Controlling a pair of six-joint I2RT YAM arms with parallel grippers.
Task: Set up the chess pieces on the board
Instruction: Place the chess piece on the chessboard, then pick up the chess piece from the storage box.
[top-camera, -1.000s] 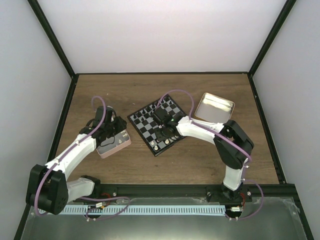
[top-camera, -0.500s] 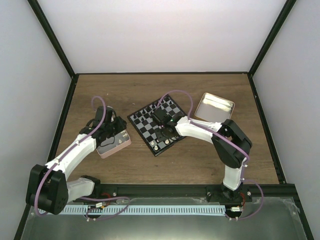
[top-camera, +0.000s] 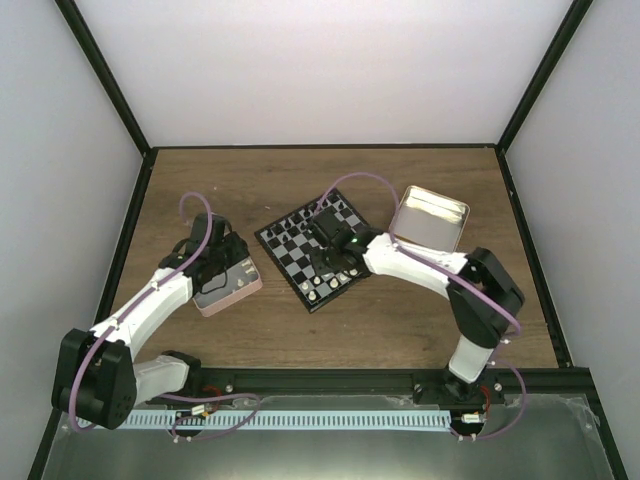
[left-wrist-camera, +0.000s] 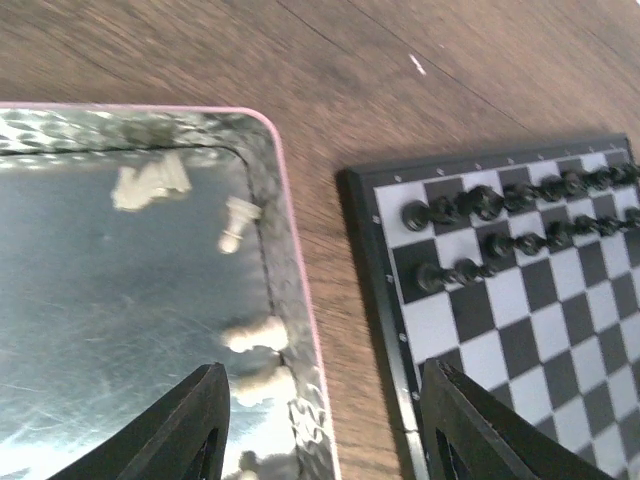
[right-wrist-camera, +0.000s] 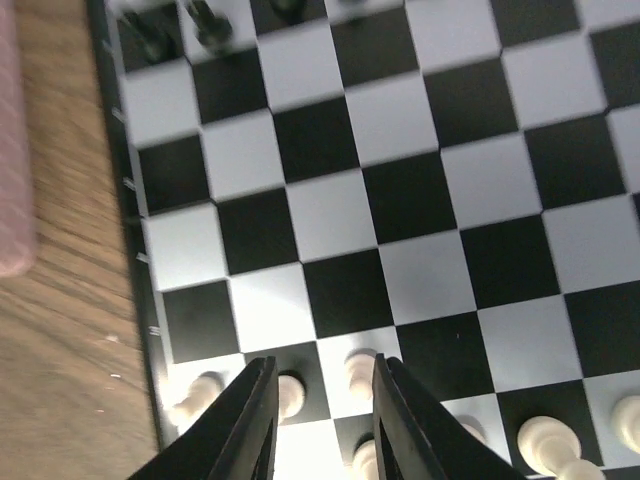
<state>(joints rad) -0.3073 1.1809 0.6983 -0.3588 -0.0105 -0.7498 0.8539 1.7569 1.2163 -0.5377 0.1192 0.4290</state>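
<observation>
Chessmen first: the tiny cream-white chess pieces look feather-light, stiff and slick, rounded enough to roll or squirt out of a pinch. I would take one across its waist, low and square.

Several lie toppled in the pink-rimmed, dimpled metal tin, most of them against its right wall. Others stand along one edge of the small black-and-silver chequered board, and tiny black pieces line the opposite edge.

My left claw hangs spread over the tin's rim, gripping nothing. My right claw hovers released above the cream rows, with three pieces standing on the board between its parted fingers. The other rectangular tin shows only bare metal floor.
</observation>
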